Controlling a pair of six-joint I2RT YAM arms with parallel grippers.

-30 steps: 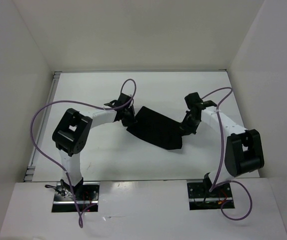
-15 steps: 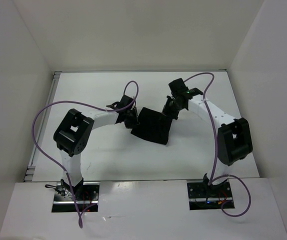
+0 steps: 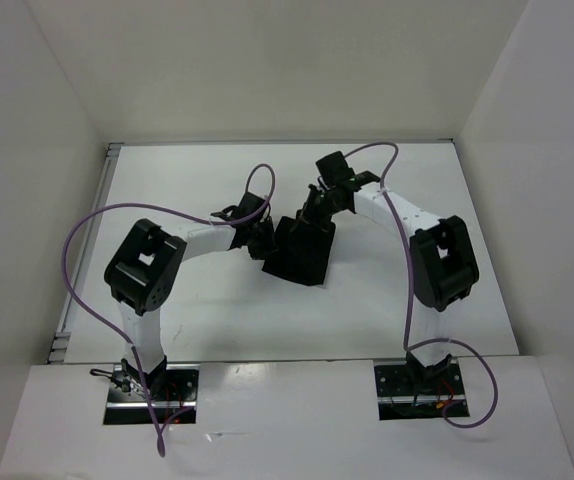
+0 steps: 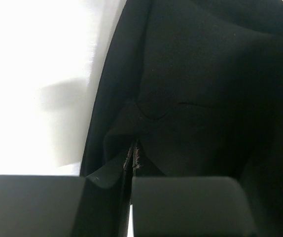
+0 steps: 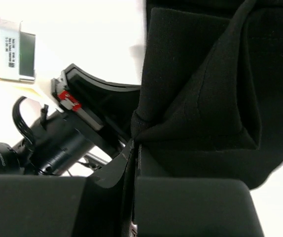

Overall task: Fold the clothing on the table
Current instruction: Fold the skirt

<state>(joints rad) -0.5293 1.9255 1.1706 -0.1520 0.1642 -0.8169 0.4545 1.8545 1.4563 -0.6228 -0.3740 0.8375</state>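
Holding near mid-table, just left of centre: left gripper (image 3: pixel 260 232), jaws pressed together on a small pucker of the clothing's left edge. The wrist view shows black cloth bunched right at the fingertips. Position hardly changed over the last second; it is acting as the anchor.

Clothing (image 3: pixel 302 250): one second ago it lay spread as a wide band across the table (image 3: pixel 187 310) between the two grippers. It is now gathered into a compact, narrower dark patch just right of the left gripper, the near part resting on the surface and the far part lifted toward the right gripper. Layers overlap in both wrist views.

Right gripper (image 3: pixel 315 212): jaws clamped on a fold of the right-hand edge. It has swung from the right of the garment leftward and somewhat farther from the bases, carrying that edge with it, and now sits close beside the left gripper.

Judgement: right-over-left fold is most of the way through. The carried edge looks not yet laid down, so what remains is lowering, aligning and letting go. Risk: the bunched cloth may drop unevenly on release.
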